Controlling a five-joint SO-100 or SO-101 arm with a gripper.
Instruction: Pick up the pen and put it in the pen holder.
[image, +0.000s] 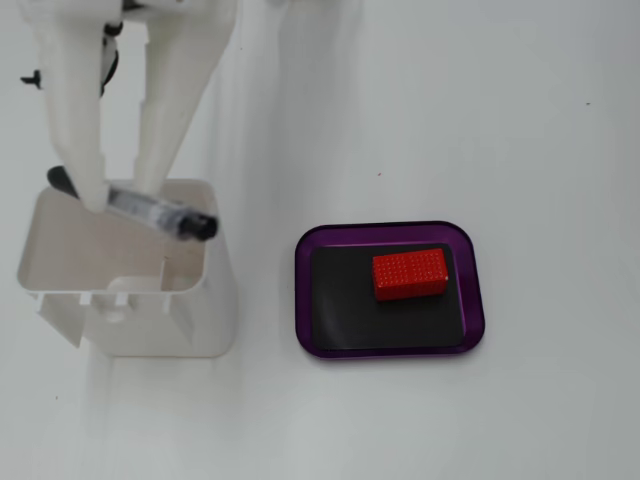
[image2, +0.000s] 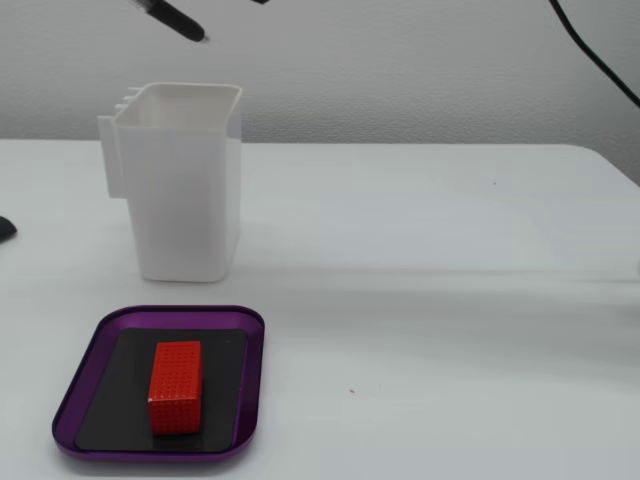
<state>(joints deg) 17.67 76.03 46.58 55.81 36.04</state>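
The top-down fixed view shows the white claw coming in from the upper left, its two fingers closed on the pen, which hangs over the open mouth of the white holder. The side-on fixed view cuts the claw off entirely; only the dark tip end of the pen shows at the top edge, clearly above the holder and not touching it.

From above, the pen's long axis runs from upper left to lower right, its black back end towards the holder's right wall and its dark tip end sticking out past the left finger. From the side it slopes down to the right, tip lowest.

The clear middle of the pen is partly covered by the fingers. The arm itself is cropped at the top of the view from above. At the left edge of the side view a small dark thing on the table is too cut off to tell. A red block lies on a purple tray, well apart from the holder.
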